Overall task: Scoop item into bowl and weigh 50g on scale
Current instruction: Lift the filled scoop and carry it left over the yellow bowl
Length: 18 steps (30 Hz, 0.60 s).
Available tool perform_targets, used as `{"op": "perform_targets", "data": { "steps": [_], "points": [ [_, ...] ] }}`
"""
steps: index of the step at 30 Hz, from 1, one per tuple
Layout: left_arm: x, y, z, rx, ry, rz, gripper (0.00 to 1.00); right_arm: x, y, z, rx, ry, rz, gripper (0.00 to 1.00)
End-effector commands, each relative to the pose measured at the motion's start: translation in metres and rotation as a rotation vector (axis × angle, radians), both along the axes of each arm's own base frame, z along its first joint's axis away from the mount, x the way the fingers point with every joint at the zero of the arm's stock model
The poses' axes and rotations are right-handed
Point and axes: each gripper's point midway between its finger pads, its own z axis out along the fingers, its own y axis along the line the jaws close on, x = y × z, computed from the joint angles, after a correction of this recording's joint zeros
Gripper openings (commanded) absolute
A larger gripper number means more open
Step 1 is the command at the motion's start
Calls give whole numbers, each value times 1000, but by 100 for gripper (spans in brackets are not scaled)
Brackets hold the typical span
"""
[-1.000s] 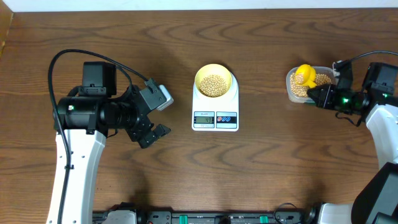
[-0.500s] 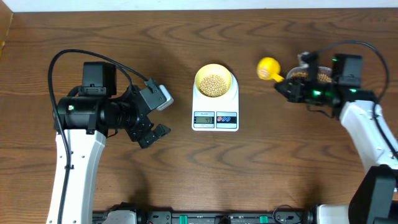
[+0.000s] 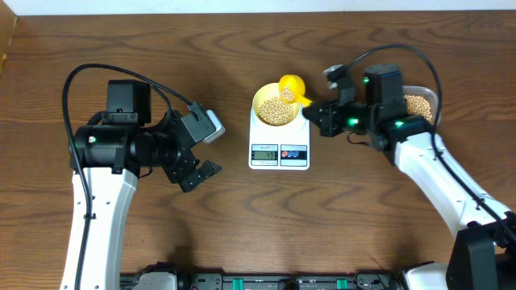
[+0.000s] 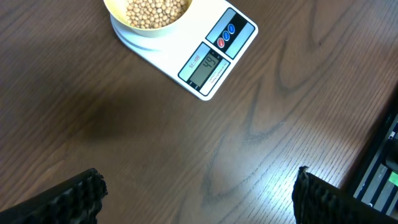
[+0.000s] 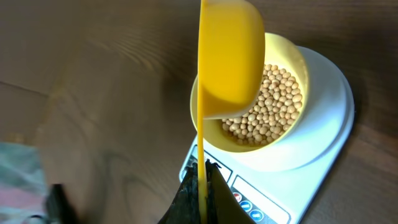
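Observation:
The pale-yellow bowl (image 3: pixel 278 104) holds tan beans (image 3: pixel 278 110) and stands on the white scale (image 3: pixel 279 145). My right gripper (image 3: pixel 316 111) is shut on the handle of a yellow measuring spoon (image 3: pixel 292 85), whose cup hangs over the bowl's right rim. In the right wrist view the spoon (image 5: pixel 229 59) is tilted on its side above the bowl (image 5: pixel 283 124) and beans (image 5: pixel 267 106), gripper (image 5: pixel 203 171) clamped on the handle. My left gripper (image 3: pixel 193 157) is open and empty, left of the scale. The left wrist view shows the scale (image 4: pixel 208 59) and bowl (image 4: pixel 149 15).
A clear plastic tub (image 3: pixel 419 103) with more beans stands at the right, behind my right arm. The scale's display (image 4: pixel 205 64) shows digits. The table's front edge (image 4: pixel 379 155) shows at the right of the left wrist view.
My right gripper has carried the yellow spoon leftward from the clear tub to above the bowl on the scale. The left arm has not moved.

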Motion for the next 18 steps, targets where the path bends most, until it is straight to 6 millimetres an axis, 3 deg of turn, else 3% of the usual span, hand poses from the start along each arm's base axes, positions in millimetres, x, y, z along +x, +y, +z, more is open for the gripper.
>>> {"op": "perform_targets", "data": {
  "steps": [1, 8, 18],
  "points": [
    [1, 0, 1, -5, -4, -6, 98, 8, 1, -10, -149, -104, -21, 1],
    [1, 0, 2, -5, -5, -6, 98, 18, 10, -9, -279, -251, -27, 1],
    [1, 0, 2, -5, -5, -6, 98, 20, 11, -7, -301, -289, -15, 1]
  ]
}}
